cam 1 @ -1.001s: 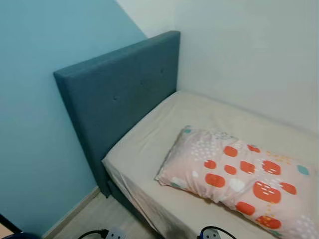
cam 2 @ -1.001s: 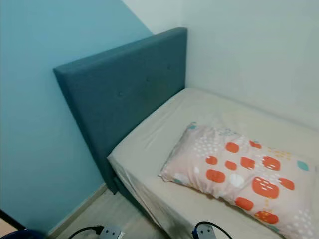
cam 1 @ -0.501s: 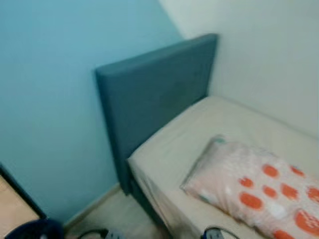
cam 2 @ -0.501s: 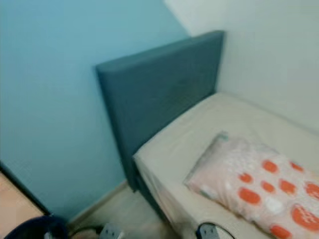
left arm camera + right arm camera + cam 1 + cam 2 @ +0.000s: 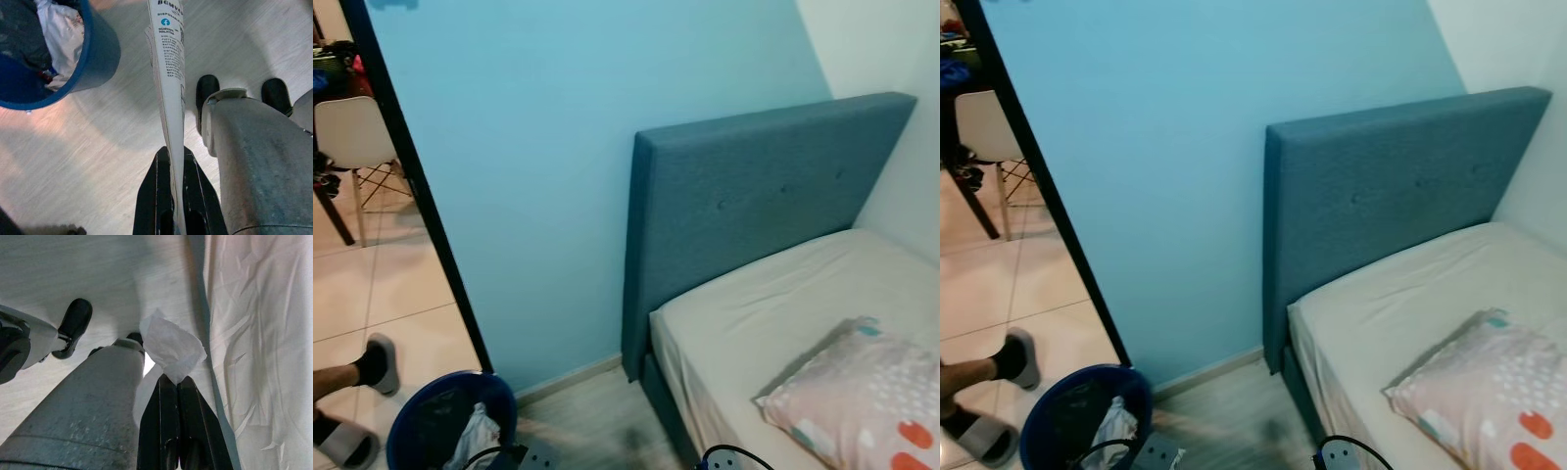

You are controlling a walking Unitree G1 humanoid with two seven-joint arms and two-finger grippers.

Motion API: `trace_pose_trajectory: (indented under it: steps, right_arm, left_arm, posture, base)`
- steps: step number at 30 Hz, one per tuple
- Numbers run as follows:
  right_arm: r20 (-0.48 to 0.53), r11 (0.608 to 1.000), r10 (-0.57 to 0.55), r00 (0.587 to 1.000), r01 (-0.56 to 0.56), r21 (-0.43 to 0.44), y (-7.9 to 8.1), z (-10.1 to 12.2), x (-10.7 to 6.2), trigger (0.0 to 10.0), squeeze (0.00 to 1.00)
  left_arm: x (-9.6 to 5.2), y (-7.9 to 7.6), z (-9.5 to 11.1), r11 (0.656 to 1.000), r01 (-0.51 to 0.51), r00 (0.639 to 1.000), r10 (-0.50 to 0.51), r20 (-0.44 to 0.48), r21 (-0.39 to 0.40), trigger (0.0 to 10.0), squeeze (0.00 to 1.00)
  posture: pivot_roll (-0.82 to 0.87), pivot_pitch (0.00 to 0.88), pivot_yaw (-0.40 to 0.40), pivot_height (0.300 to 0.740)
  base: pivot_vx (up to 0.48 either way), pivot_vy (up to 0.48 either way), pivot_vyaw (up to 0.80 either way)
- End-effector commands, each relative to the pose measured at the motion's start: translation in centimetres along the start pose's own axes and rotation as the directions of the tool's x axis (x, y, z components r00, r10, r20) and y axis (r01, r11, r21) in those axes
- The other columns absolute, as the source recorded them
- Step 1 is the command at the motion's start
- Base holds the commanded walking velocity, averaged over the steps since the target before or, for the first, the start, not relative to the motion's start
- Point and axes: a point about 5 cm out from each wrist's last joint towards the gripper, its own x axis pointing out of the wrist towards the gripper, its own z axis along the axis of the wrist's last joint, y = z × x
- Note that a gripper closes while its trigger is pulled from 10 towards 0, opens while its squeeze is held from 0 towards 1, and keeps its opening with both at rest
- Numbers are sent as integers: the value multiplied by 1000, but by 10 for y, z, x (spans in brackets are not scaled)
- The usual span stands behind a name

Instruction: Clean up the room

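Two pieces of litter ride pinched low, ready for dropping: left hand (image 5: 177,161) clamps a printed wrapper (image 5: 168,73) near the blue bin (image 5: 93,58). Farther from that bin, right hand (image 5: 177,382) nips a crumpled tissue (image 5: 171,345).

A patterned pillow (image 5: 862,397) lies on the bed (image 5: 773,304); a blue bin (image 5: 445,421) stands on the wooden floor (image 5: 587,411).

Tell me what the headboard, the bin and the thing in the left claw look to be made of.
Headboard: woven fabric over padding, matte, with tufted buttons.
Bin: likely plastic, blue with a smooth, slightly glossy wall.
Wrapper pinched in the left claw: thin printed plastic or paper, judging by its flat, creased hang; the look leaves it open.
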Motion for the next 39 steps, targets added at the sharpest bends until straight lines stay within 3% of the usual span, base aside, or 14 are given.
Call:
trace_pose_trajectory:
  steps: [1,20,26,32,33,35,36,37,38,39]
  right_arm:
    - [5,1000,-4,1000,4,-16,-1,2,0,10000,0]
    - [9,1000,1,1000,-1,-13,2,2,0,10000,0]
    - [10,1000,0,1000,0,-10,2,3,0,10000,0]
    - [14,1000,-14,1000,14,-3,2,3,0,10000,0]
    - [19,1000,-26,999,25,16,2,3,0,10000,0]
    - [19,1000,-26,999,25,16,2,3,0,10000,0]
    - [21,999,-35,999,35,20,1,3,0,10000,0]
    - [12,999,-43,999,42,19,1,2,0,10000,0]
    - [-1,998,-50,999,50,29,1,1,0,10000,0]
    - [-1,998,-50,999,50,29,1,1,0,10000,0]
  left_arm:
    - [-2,-6,-22,999,24,996,-20,-90,41,10000,0]
    - [-2,-2,-19,999,-9,997,12,-76,35,10000,0]
    - [-2,-1,-17,993,-49,998,45,-35,-104,10000,0]
    - [-3,1,-10,982,-76,995,87,55,-175,10000,0]
    - [-1,31,16,975,-115,981,141,133,-188,10000,0]
    - [-1,31,16,975,-115,981,141,133,-188,10000,0]
    - [-2,54,39,971,-141,964,178,196,-191,10000,0]
    - [-6,71,72,977,-151,937,189,294,-147,10000,0]
    - [-10,80,98,982,-162,908,188,375,-101,10000,0]
    - [-10,80,98,982,-162,908,188,375,-101,10000,0]
  posture:
    - [-25,18,-34,735]
    - [-23,31,-28,735]
    - [-24,31,-25,735]
    - [-27,30,-25,735]
    - [-30,30,-24,735]
    - [-30,30,-24,735]
    - [-30,30,-24,735]
    - [-40,28,-21,735]
    - [-46,28,-20,735]
    - [-46,28,-20,735]
  base:
    - [0,0,794]
    - [0,0,790]
    - [0,0,794]
    - [0,0,755]
    - [0,0,0]
    - [0,0,0]
    - [0,0,0]
    - [0,0,-763]
    - [0,0,-775]
    - [0,0,-775]
